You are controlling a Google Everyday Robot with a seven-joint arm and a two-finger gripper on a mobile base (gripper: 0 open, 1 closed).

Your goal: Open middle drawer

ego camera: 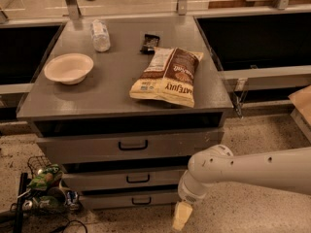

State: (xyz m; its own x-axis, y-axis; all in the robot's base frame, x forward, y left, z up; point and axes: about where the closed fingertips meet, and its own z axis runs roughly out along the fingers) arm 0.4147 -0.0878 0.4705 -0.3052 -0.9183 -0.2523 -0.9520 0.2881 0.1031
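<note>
The middle drawer (107, 179) is a shallow grey drawer, second of three in the grey cabinet, with a small black pull handle (138, 178) at its centre. It looks closed. The top drawer (87, 147) with a larger black handle is above it, the lowest drawer (109, 199) below. My white arm (252, 171) reaches in from the right. My gripper (181, 216) hangs low at the cabinet's front right, to the right of and below the middle drawer's handle, apart from it.
On the cabinet top (97, 91) lie a white bowl (69, 68), a plastic bottle (100, 35), a dark snack bar (149, 42) and a chip bag (168, 75). A tangle of cables and trash (41, 193) sits on the floor at left. Black bins flank the cabinet.
</note>
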